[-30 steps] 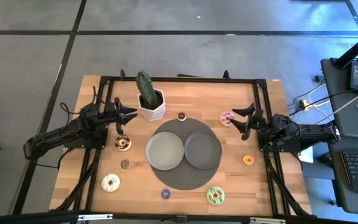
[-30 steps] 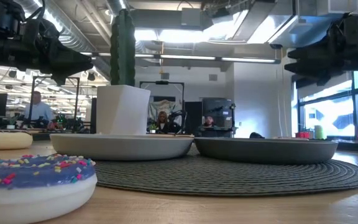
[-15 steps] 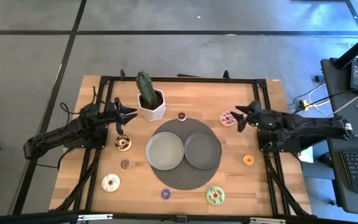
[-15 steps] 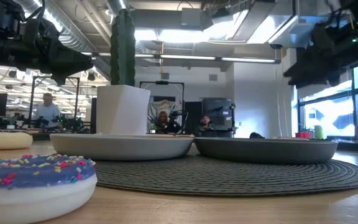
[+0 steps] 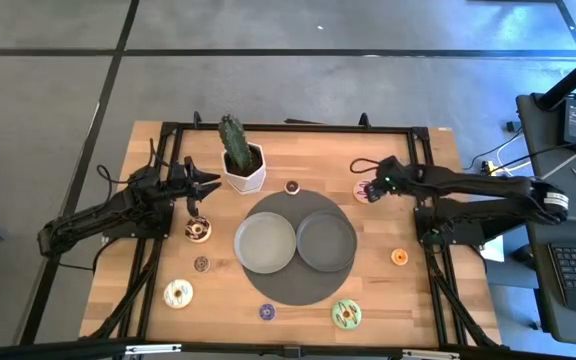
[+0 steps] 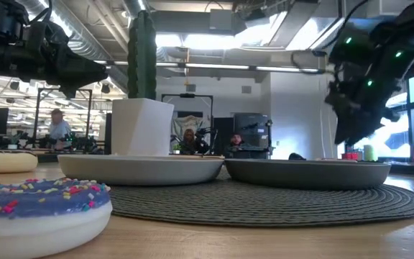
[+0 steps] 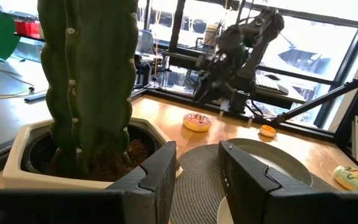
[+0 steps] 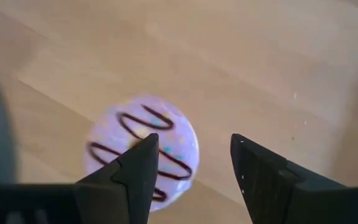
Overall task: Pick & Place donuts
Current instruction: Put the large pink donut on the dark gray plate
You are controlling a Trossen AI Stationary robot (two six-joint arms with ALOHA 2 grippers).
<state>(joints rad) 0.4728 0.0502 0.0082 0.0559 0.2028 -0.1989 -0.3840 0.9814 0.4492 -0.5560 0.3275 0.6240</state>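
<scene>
A pink donut with brown stripes [image 5: 365, 190] [image 8: 143, 152] lies flat on the wood near the table's far right. My right gripper [image 5: 376, 186] [image 8: 194, 168] hangs over it, pointing down and open, one finger above the donut's edge and the other past it. In the low view this gripper [image 6: 349, 129] is still above table height. My left gripper [image 5: 202, 188] [image 7: 197, 168] waits open beside the cactus pot [image 5: 243, 168]. Other donuts lie around the mat: brown-iced [image 5: 198, 231], white [image 5: 178, 294], purple [image 5: 267, 312], green [image 5: 346, 314], orange [image 5: 399, 257], and a tiny one [image 5: 292, 186].
Two grey plates [image 5: 265, 243] [image 5: 326, 241] sit side by side on a dark round mat [image 5: 293, 290] at the table's middle. A potted cactus [image 7: 86, 74] stands at the far left of the mat. Bare wood lies around the pink donut.
My right gripper has come down, reaching over the pink striped donut, and has tipped from level to pointing down. The donuts and plates have stayed where they were.
</scene>
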